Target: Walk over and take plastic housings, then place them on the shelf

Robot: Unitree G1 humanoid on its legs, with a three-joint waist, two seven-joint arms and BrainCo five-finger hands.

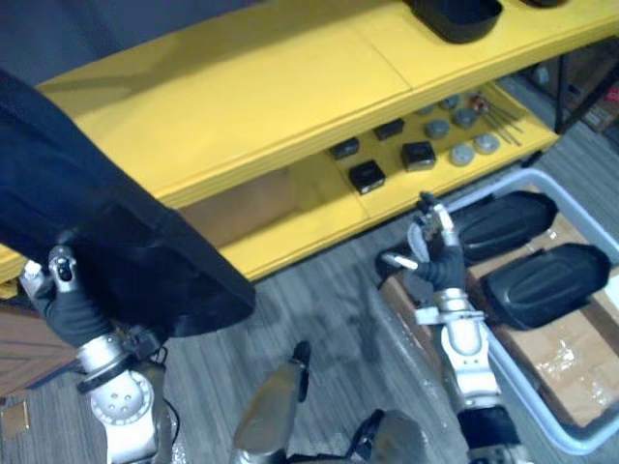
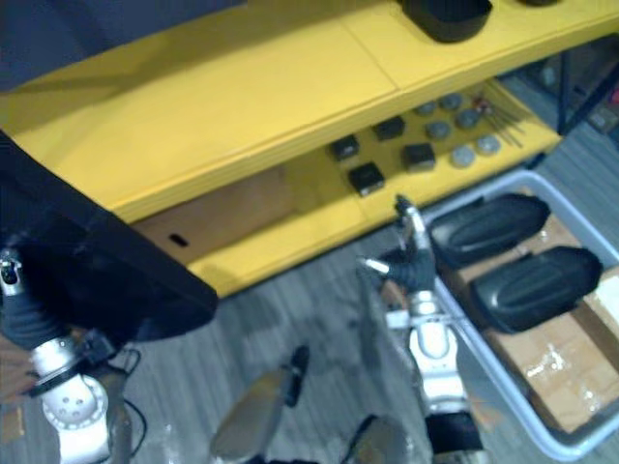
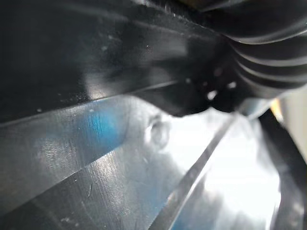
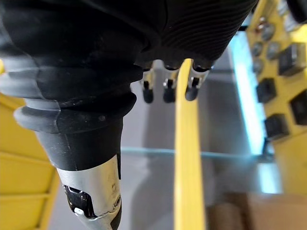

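Left eye view had the left hand (image 1: 68,304) up against a big black plastic housing (image 1: 116,232) in front of the yellow shelf (image 1: 242,97), its fingers closed on the edge, gripping it. Right hand (image 1: 440,261) hung loose and spread, holding nothing, just beside the grey bin (image 1: 576,445) with two more housings (image 1: 546,282) inside.
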